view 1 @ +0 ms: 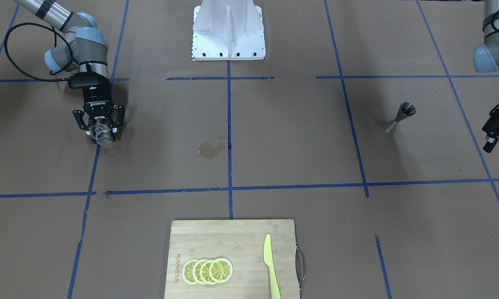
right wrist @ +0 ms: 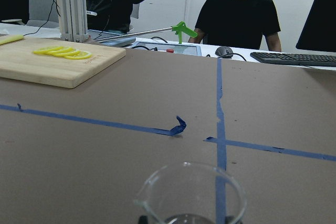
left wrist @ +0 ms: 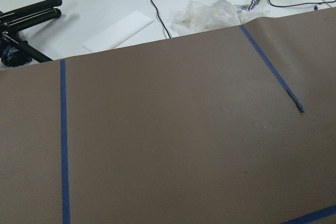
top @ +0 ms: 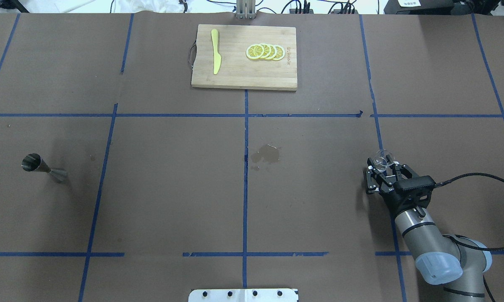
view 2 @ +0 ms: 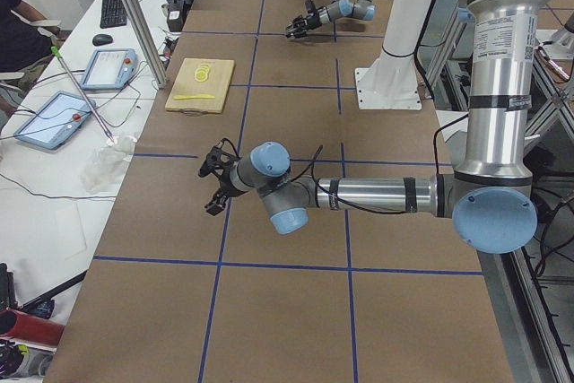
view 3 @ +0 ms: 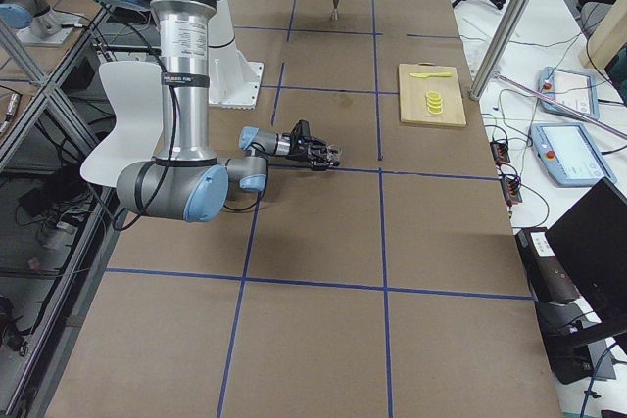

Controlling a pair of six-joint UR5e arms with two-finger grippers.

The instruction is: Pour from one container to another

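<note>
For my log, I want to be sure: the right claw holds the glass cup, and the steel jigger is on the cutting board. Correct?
Not quite. The right claw does hold the glass cup, but the steel jigger is on the bare table at the robot's left, far from the cutting board, as the overhead view shows.

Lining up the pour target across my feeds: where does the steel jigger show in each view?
Front-facing: jigger right of centre.
Overhead: jigger far left, mid-height.
Exterior left: cannot make it out.
Exterior right: jigger top centre, far end.
Left wrist: not in it.
Right wrist: not in it.
Shared landmark: the cutting board with lemon slices, seen in every view except left wrist.
</note>
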